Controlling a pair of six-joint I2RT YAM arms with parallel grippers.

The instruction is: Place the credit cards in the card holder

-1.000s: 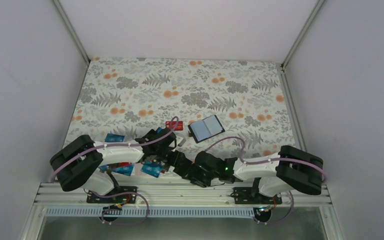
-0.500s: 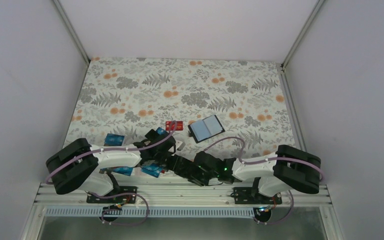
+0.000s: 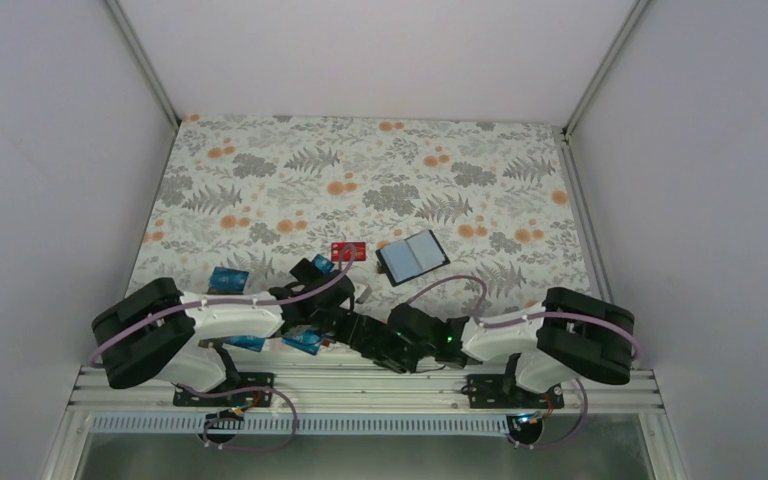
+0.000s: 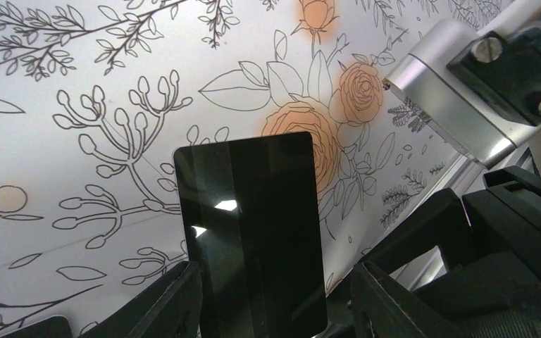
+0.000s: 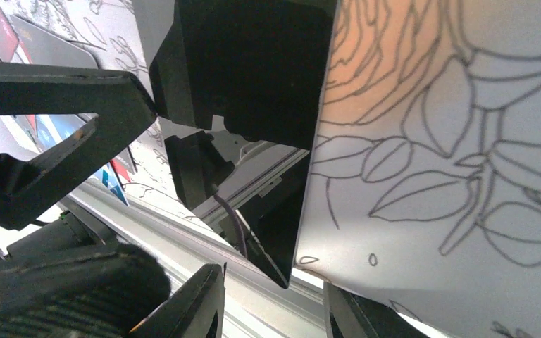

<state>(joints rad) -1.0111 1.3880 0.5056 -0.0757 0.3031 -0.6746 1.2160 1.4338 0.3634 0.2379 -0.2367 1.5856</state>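
White walls (image 3: 360,50) box in the flowered surface (image 3: 360,160); at its 6 o'clock edge the left gripper (image 4: 276,276) is part open over a black card (image 4: 253,225), the right gripper (image 5: 273,282) half-closed, hold unclear.

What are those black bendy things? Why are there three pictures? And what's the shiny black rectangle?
They are two robot arms, the left arm and the right arm, bolted to the near edge of a flowery table. One picture looks down from above and shows both arms. The other two come from little cameras on the arms' wrists, so each sees its own two fingers up close.

On the table lie an open card holder, grey-blue inside, a red card near it, and blue cards by the left arm.

The shiny rectangle is a black card. The left gripper is part open over it on the table. The right gripper has a finger on each side of the card's edge, with gaps showing, so it looks ready to take it.
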